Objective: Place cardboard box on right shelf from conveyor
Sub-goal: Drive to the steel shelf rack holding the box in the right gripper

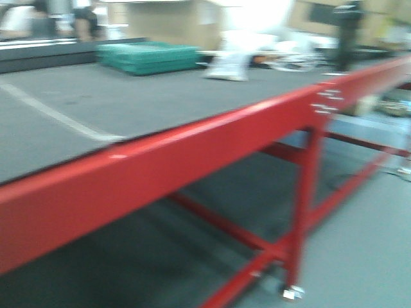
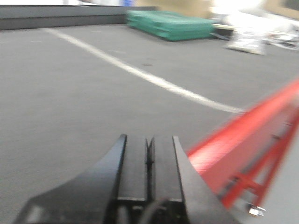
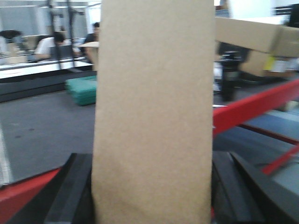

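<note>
The plain tan cardboard box (image 3: 154, 93) stands upright in the right claw (image 3: 152, 196), the dark grey conveyor (image 1: 160, 102) behind it.

It looked like a warehouse or packing workshop.
A wide grey conveyor (image 1: 160, 109) ran on a red steel frame (image 1: 192, 160). A green stack (image 1: 151, 58) lay on it, cardboard cartons (image 3: 252, 35) were piled behind, and workers (image 3: 51, 44) sat beyond.

Cardboard box (image 3: 152, 112) in right pincer (image 3: 152, 186); flat stack (image 3: 81, 89) on conveyor (image 3: 37, 126).

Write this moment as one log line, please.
right claw: shut on cardboard box | left claw: shut, empty, near conveyor | right shelf: not in view
</note>
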